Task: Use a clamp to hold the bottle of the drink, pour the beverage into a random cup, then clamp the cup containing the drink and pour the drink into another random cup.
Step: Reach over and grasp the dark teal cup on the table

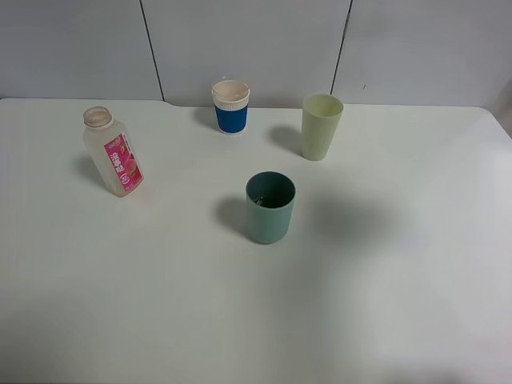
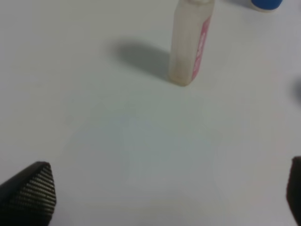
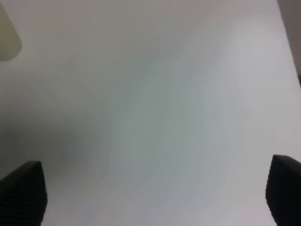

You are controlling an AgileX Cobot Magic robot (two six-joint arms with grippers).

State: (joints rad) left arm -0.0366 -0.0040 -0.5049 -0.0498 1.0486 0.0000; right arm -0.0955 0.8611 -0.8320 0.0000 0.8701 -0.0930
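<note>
L gripper (image 2: 160, 200): jaws wide apart, nothing betw. them, only bare table (image 2: 141, 150) under the gap. Both dark fingertips (image 2: 30, 195) showed at the frame's edge, clear of everything. The bottle (image 2: 188, 44) stood upright straight ahead of the gap, well apart from the fingertips, pink label (image 2: 203, 40) on one side, shadow falling away from it. Beyond the bottle, further out from the fingers, a sliver of the blue cup (image 2: 266, 4) showed.

R gripper (image 3: 153, 190): also spread wide, holding nothing, with plain table betw. the tips. Ahead and off to one side, past one fingertip, a blurred edge of the pale green cup (image 3: 7, 37) showed, well apart from it.

High cam: the bottle was uncapped and looked approx. empty, though contents were hard to tell. The blue cup and pale green cup stood upright at the back near each other. The teal cup (image 1: 270, 207) was upright in front of those two, apart from both. Its place rel. to either gripper's fingers couldn't be told.
</note>
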